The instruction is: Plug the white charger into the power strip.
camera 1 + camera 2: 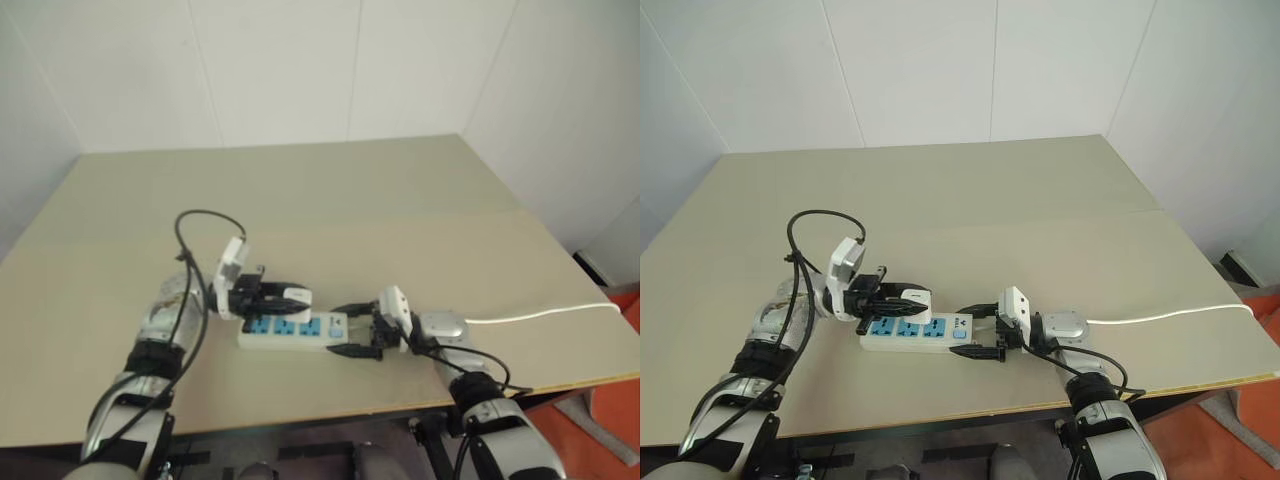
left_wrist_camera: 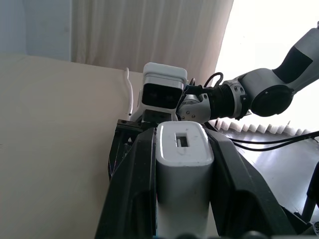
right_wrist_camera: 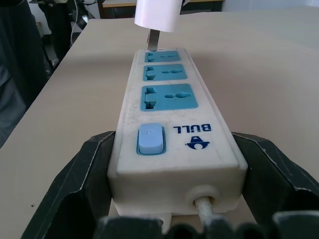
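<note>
The strip (image 3: 169, 119) lay flat on the tan bench (image 1: 350, 200), near the front edge. It had three blue sockets and a blue button (image 3: 150, 139). The button end pointed toward 3 o'clock in the head view.

The right end effector (image 1: 362, 332) came in from 3 o'clock. Its two black fingers (image 3: 75, 184) were clamped on the strip's button end, one on each long side. A thin white cord (image 1: 545, 314) ran from that end off toward the bench's edge at 3 o'clock.

The left end effector (image 1: 290, 296) came in from 9 o'clock. Its fingers were closed tight on the charger (image 2: 182, 174), one on each side. The charger hung above the strip, near the socket closest to the button. In the right wrist view, its metal prong (image 3: 153, 39) pointed down. It was still clear of the blue face, not touching.
</note>
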Robot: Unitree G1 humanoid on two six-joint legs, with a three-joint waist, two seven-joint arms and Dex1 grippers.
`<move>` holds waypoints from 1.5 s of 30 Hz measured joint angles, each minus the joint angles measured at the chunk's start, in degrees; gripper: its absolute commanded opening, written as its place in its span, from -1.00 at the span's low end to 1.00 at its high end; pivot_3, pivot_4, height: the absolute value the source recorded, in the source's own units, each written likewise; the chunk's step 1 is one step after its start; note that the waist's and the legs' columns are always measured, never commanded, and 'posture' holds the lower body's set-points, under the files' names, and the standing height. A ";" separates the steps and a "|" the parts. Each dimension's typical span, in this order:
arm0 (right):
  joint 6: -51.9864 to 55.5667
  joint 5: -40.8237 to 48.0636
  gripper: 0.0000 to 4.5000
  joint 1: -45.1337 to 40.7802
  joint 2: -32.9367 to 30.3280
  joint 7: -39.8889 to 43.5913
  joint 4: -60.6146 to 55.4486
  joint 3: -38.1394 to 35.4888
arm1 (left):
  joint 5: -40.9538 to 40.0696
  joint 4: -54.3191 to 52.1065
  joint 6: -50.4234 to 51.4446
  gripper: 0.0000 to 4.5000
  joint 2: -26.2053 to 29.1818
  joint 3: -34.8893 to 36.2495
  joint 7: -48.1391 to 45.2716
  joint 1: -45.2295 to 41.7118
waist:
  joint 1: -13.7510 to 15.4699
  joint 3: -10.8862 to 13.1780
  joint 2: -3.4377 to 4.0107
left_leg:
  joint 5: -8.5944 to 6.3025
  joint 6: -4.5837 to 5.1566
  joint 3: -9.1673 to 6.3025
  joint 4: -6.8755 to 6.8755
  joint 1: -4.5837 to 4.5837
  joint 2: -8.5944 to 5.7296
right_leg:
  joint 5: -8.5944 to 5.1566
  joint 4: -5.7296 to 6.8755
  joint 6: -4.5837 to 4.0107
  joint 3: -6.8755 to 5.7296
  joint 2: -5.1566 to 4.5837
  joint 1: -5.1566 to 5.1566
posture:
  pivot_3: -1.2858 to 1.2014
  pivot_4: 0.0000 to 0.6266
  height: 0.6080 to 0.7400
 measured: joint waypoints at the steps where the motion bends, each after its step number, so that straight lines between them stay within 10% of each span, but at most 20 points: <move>1: 0.16 0.00 0.51 0.19 0.00 -0.02 -0.38 0.06 | 0.00 0.48 -0.98 -0.54 -0.22 -0.20 -0.01 0.01 | 0.03 0.00 0.00 | 0.00 0.00 0.00 0.00 0.00 0.00 | 0.00 0.00 0.00 0.00 0.00 0.00 | 0.03 -0.52 1.00; 45: 2.11 0.09 0.51 1.09 -0.14 -0.28 -2.72 1.27 | 1.35 8.04 -16.09 -0.54 -3.73 -4.90 -0.34 2.65 | 0.09 0.00 0.00 | 0.00 0.01 0.00 0.00 0.01 0.00 | 0.00 -0.05 0.00 0.00 0.01 0.02 | 0.03 -0.52 1.00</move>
